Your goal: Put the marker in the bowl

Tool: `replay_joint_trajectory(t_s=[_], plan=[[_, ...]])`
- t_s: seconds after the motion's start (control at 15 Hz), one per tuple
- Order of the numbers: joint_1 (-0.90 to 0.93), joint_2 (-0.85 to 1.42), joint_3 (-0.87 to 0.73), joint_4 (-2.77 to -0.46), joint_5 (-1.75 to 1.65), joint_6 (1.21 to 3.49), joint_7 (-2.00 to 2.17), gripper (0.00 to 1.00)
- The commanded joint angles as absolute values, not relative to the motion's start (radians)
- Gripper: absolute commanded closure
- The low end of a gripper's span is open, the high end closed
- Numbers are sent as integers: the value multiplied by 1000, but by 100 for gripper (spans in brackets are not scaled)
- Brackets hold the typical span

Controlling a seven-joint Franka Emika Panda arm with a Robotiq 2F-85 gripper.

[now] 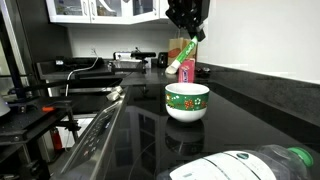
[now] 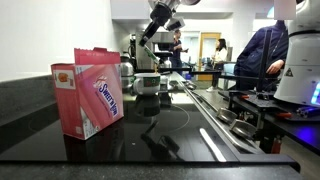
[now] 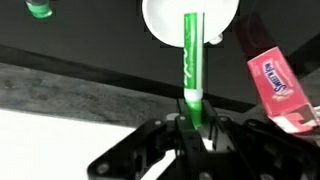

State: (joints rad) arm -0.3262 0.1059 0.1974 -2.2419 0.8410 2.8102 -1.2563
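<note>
My gripper [image 3: 196, 128] is shut on the upper end of the green marker [image 3: 191, 55]. In the wrist view the marker points up toward the white inside of the bowl [image 3: 160, 22] at the top edge. In an exterior view the gripper [image 1: 188, 22] hangs high above the black counter. It holds the marker [image 1: 181, 57] tilted, above and a little behind the green patterned bowl [image 1: 187, 101]. The gripper [image 2: 158, 22] also shows high up in an exterior view.
A pink container [image 1: 187, 70] stands behind the bowl; it also shows in an exterior view [image 2: 90, 92] and the wrist view [image 3: 275, 85]. A clear bottle with green cap [image 1: 255, 165] lies at the counter's near edge. A stove [image 1: 60, 110] is beside the counter.
</note>
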Motion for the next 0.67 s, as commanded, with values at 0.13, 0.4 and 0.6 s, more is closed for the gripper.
replay_joint_trajectory(t_s=[0.13, 0.4, 0.6], plan=[[-333, 220, 229, -2144, 940, 2818, -1383, 95], [-332, 314, 234, -2092, 930, 2827, -1411, 95], [-324, 358, 239, -2080, 920, 2841, -1424, 55]])
